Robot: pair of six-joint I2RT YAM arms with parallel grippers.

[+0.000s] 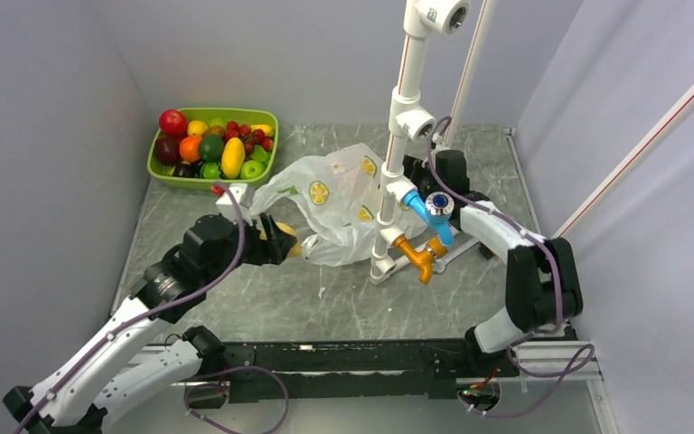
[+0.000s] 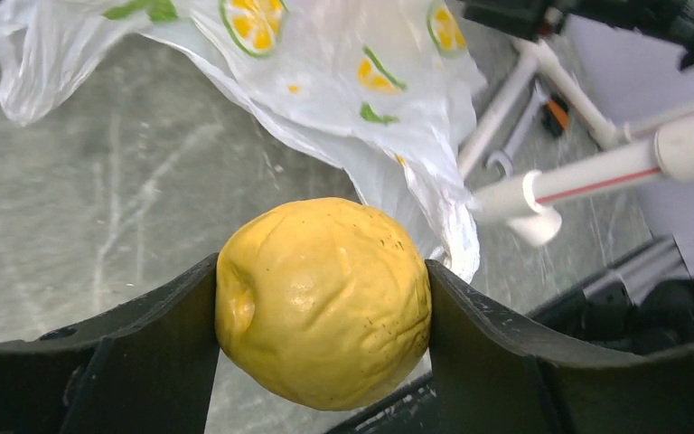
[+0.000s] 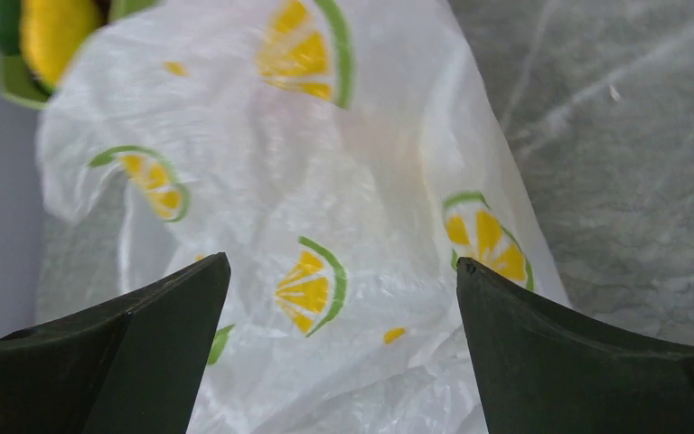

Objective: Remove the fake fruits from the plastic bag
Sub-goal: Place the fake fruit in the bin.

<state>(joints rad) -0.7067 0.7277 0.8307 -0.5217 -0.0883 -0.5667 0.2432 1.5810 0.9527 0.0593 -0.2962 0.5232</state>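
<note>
My left gripper [image 1: 280, 242] is shut on a dull yellow, wrinkled lemon-like fruit [image 2: 323, 303]. It holds the fruit just outside the left side of the plastic bag [image 1: 334, 203], above the table. The fruit also shows in the top view [image 1: 287, 239]. The bag is white with lemon slices and lies crumpled mid-table; it shows in the left wrist view [image 2: 343, 72] and the right wrist view [image 3: 325, 181]. My right gripper [image 3: 343, 271] is open and empty, its jaws wide apart just over the bag's right part. I cannot see what is inside the bag.
A lime-green tray [image 1: 235, 111] at the back left holds several fruits, among them a bright red apple [image 1: 173, 121]. A white pipe stand [image 1: 398, 136] with blue and orange fittings rises right of the bag, in front of my right gripper. Grey walls enclose the table.
</note>
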